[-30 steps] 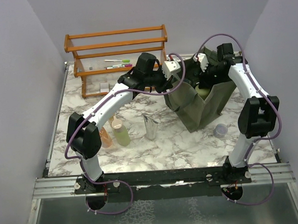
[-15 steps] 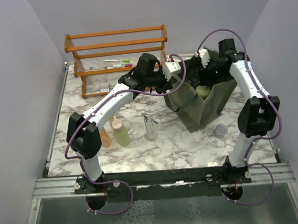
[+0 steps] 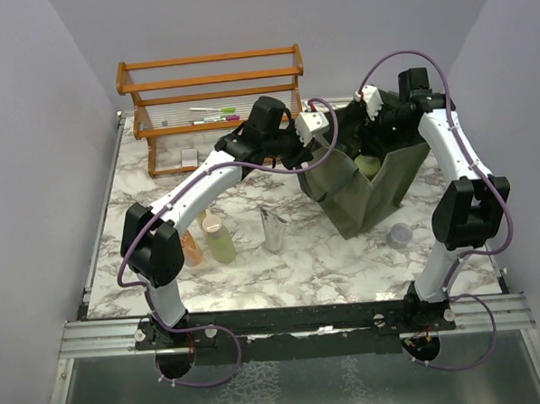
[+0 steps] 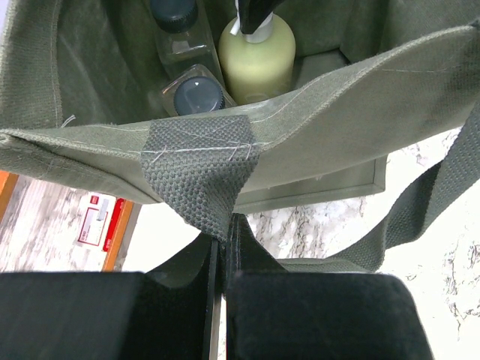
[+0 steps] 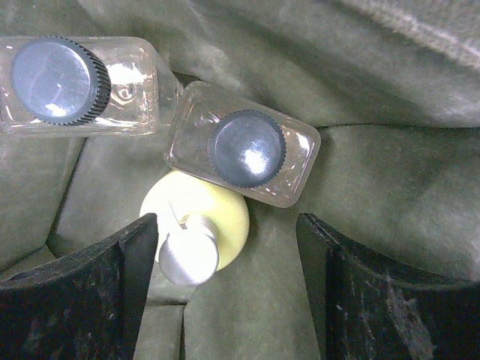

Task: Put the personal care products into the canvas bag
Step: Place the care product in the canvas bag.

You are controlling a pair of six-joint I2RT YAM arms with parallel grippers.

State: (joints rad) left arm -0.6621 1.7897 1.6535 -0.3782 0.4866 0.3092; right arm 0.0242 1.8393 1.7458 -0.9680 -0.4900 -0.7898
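Where right gripper gapes, 3 bottles lie below.

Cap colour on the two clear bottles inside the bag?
Dark slate-grey caps, clearest in the right wrist view.

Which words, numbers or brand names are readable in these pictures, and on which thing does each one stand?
No text can be read in any view.
Red and white label, beside the orange rack: it carries print, but it is too blurred to read.
Bottles inside the bag: no lettering shows on their caps or sides.
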